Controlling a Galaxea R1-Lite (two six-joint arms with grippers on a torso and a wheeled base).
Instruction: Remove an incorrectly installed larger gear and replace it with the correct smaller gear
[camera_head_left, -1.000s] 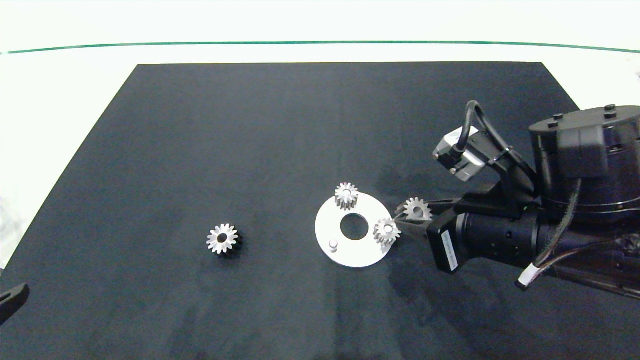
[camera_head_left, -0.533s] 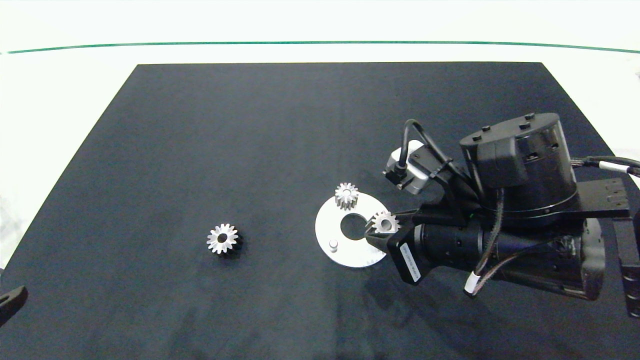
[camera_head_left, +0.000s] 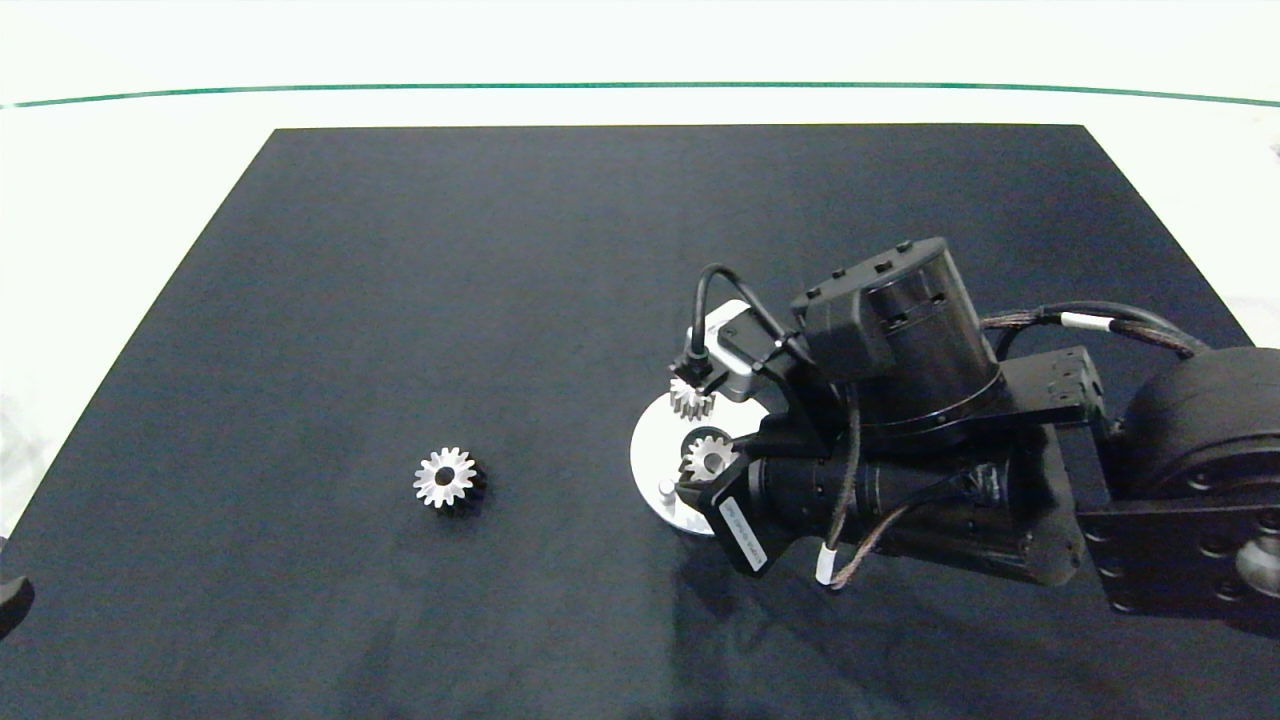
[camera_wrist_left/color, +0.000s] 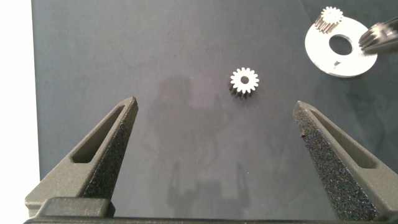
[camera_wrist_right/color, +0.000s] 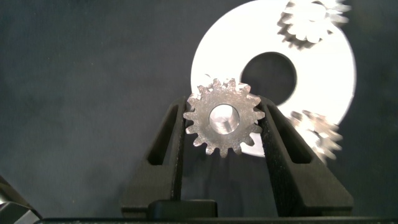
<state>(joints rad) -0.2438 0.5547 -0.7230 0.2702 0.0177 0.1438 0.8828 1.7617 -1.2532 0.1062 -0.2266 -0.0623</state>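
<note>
The larger gear, silver with a dark centre hole, lies alone on the black mat left of the white disc plate. My right gripper is shut on the smaller gear, held flat above the plate by its centre hole. A bare peg stands on the plate's near-left part. One matching small gear sits at the plate's far edge, another on the plate beside the gripper, hidden in the head view. My left gripper stays open at the mat's near-left corner.
The black mat covers most of a white table. My right arm lies over the mat's right side and covers the plate's right half.
My right arm has swung left with the smaller gear, from beside the plate's right edge to over its centre hole. The larger gear and left gripper have stayed put.
</note>
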